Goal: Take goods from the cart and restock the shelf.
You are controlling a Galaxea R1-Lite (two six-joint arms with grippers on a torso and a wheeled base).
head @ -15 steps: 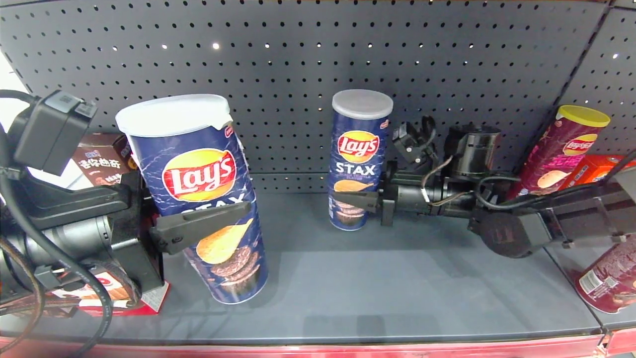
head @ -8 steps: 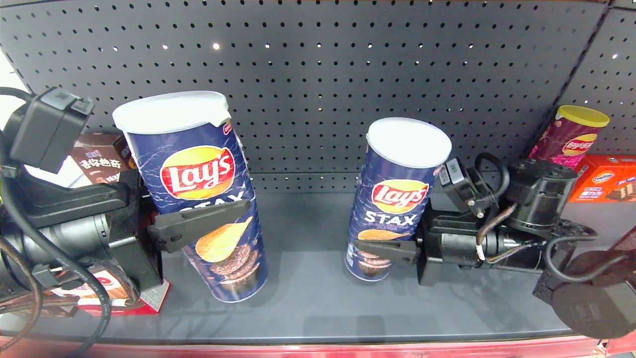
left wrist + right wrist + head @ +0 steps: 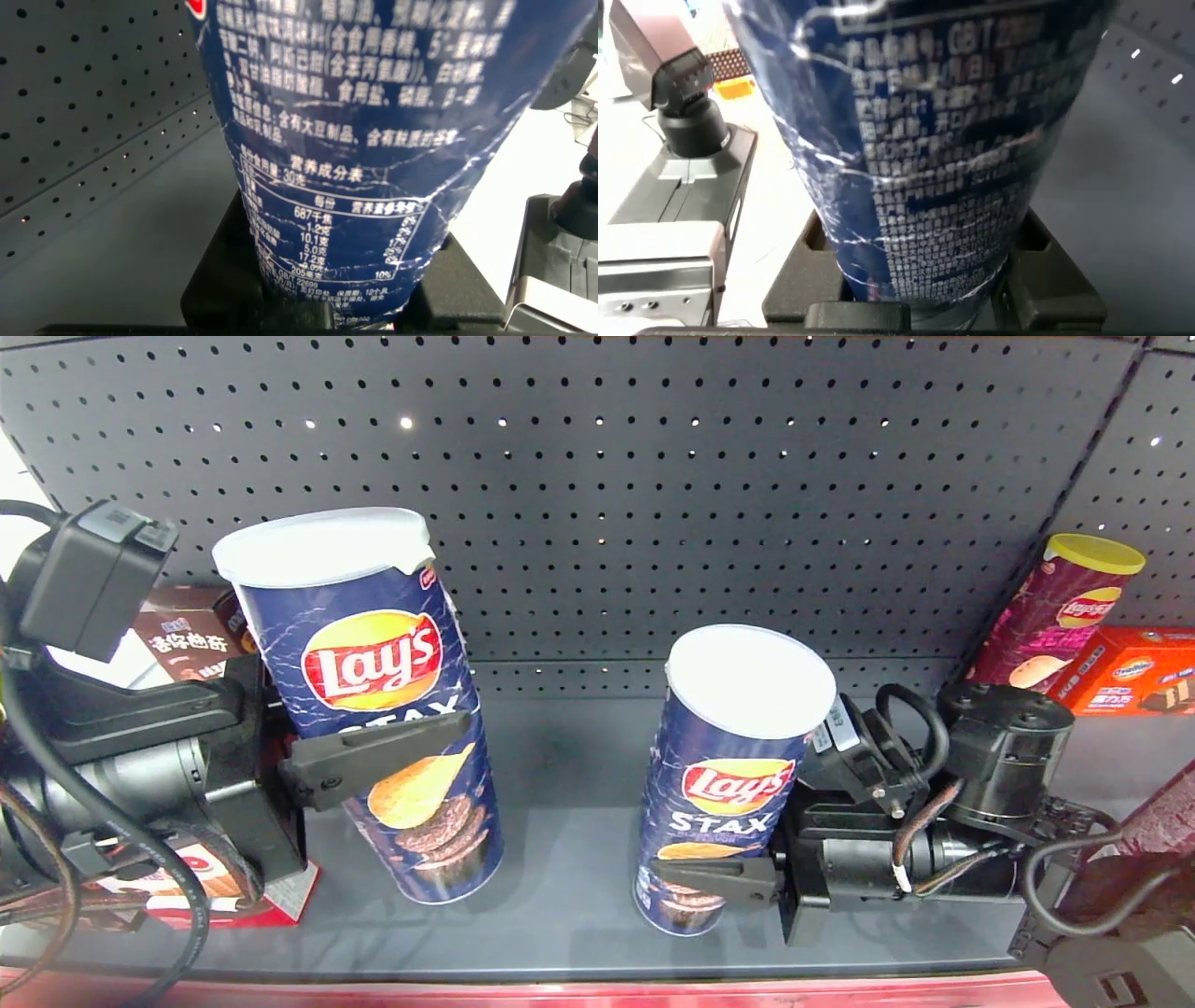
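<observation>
I see a red-and-yellow logo badge with white lettering beneath it on the fronts of the left blue can and the right blue can. Both backs carry dense white small print, and the left one also shows a table of figures. The maroon can, orange box and brown box bear logos or lettering too.

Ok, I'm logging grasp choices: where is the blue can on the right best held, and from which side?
Likely low on the round wall of the right blue can, coming level from the robot's right, as the right gripper holds it. It is a tall cylinder standing near upright; the flat lid gives nothing to pinch, and the pegboard closes off the back.
</observation>
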